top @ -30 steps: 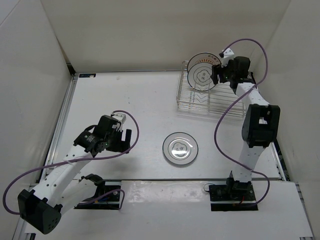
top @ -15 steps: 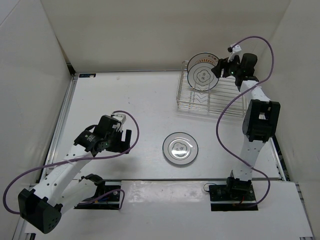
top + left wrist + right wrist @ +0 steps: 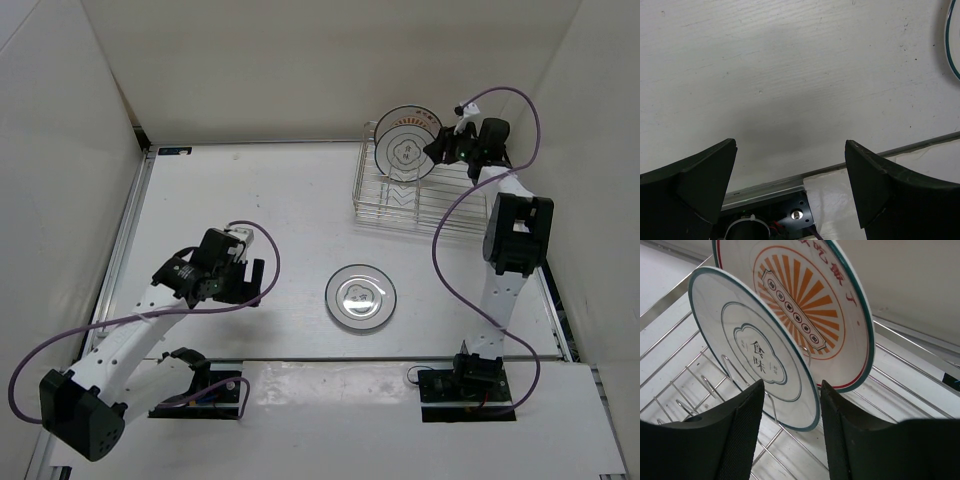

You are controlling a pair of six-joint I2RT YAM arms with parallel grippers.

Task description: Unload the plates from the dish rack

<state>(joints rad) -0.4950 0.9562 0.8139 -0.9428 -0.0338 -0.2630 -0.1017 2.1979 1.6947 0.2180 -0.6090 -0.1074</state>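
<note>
While the right gripper [image 3: 791, 387] stands spread astride the lower rim of the front plate [image 3: 752, 352], no clamping shows. That plate stands upright in the dish rack [image 3: 405, 205], far right on the table [image 3: 250, 190], with the sunburst plate [image 3: 807, 295] just behind it. Near centre a third plate [image 3: 360, 297] lies flat. Near left, the left gripper [image 3: 790, 150] is spread wide and empty over the tabletop.

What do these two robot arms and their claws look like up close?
The left arm and right arm are white tubes linked by chunky black joints, each with a purple cable looping alongside. The left claw and right claw each have two broad black fingers, finely textured on the inner face.
</note>
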